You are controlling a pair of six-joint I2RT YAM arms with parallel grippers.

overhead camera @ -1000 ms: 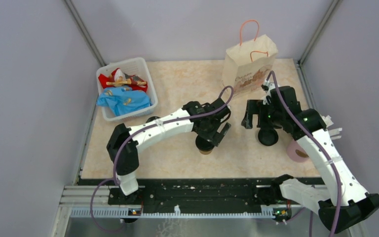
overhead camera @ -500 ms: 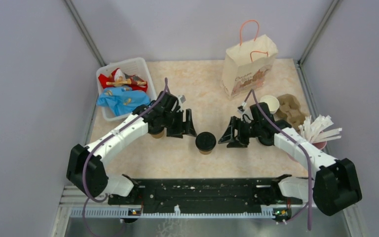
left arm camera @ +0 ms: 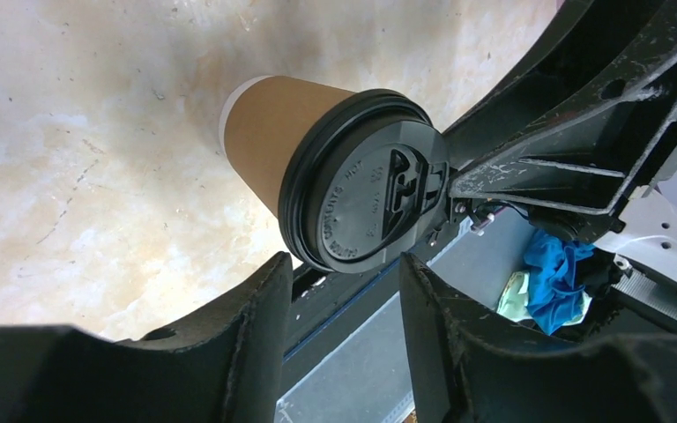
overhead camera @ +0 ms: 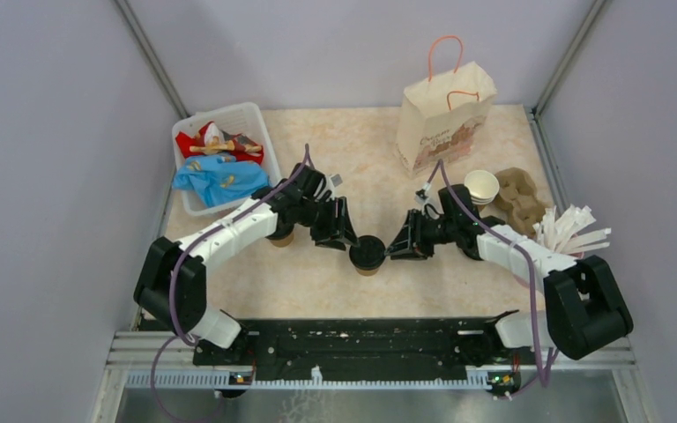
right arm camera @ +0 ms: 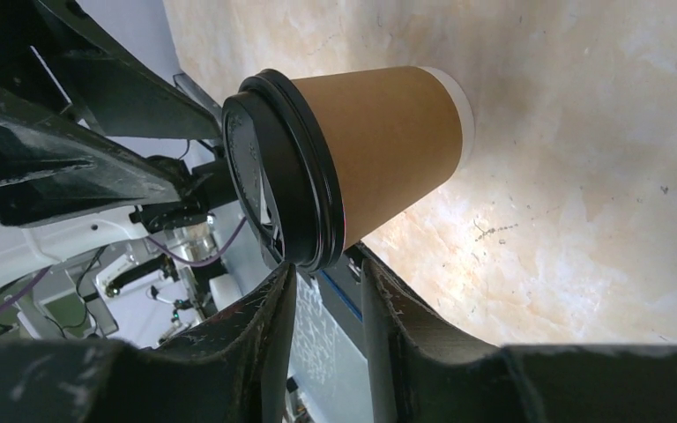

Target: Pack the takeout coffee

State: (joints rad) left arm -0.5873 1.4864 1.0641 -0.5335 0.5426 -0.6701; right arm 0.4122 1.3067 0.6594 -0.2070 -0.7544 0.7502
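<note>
we look down from above and behind the arm bases in the top view, well back, taking in the whole table [overhead camera: 335, 141]. each wrist camera sits low and close, rolled sideways, looking out past its own fingers [left arm camera: 256, 344]. the two face each other across the lidded paper cup [overhead camera: 368, 254], which all three views share. the left wrist view also catches the right arm [left arm camera: 582, 132], and the right wrist view the left arm [right arm camera: 44, 167].
</note>
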